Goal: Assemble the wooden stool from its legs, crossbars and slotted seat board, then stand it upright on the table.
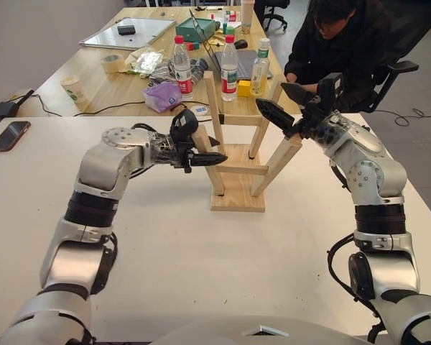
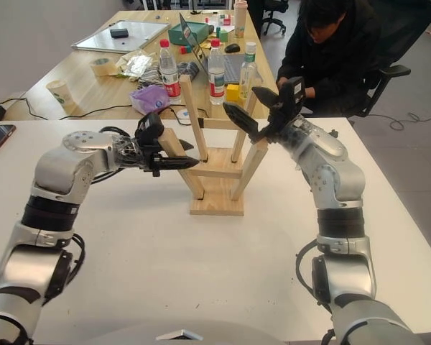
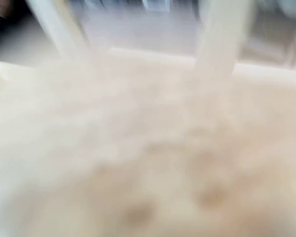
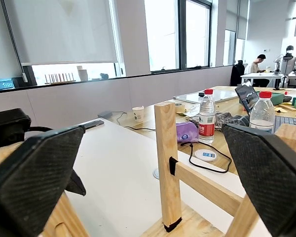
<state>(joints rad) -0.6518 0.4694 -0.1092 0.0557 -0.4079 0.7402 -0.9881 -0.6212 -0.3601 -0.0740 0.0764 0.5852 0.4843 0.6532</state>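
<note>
The wooden stool (image 1: 237,169) rests upside down on the white table, its seat board (image 1: 237,200) flat and its legs pointing up, joined by crossbars (image 1: 242,170). My left gripper (image 1: 205,156) comes in from the left and is shut on the near left leg (image 1: 214,178), about midway up. The left wrist view is a blur of pale wood close up. My right gripper (image 1: 286,106) hangs open just above the top of the near right leg (image 1: 276,167). In the right wrist view its black pads (image 4: 39,173) stand wide apart with a far leg (image 4: 166,168) beyond them.
Behind the stool stand three water bottles (image 1: 230,68) and a purple bag (image 1: 163,95) on a cluttered wooden table. A person sits at the far right of it. A phone (image 1: 9,135) lies at the white table's left edge. The near half of the table (image 1: 223,273) offers free room.
</note>
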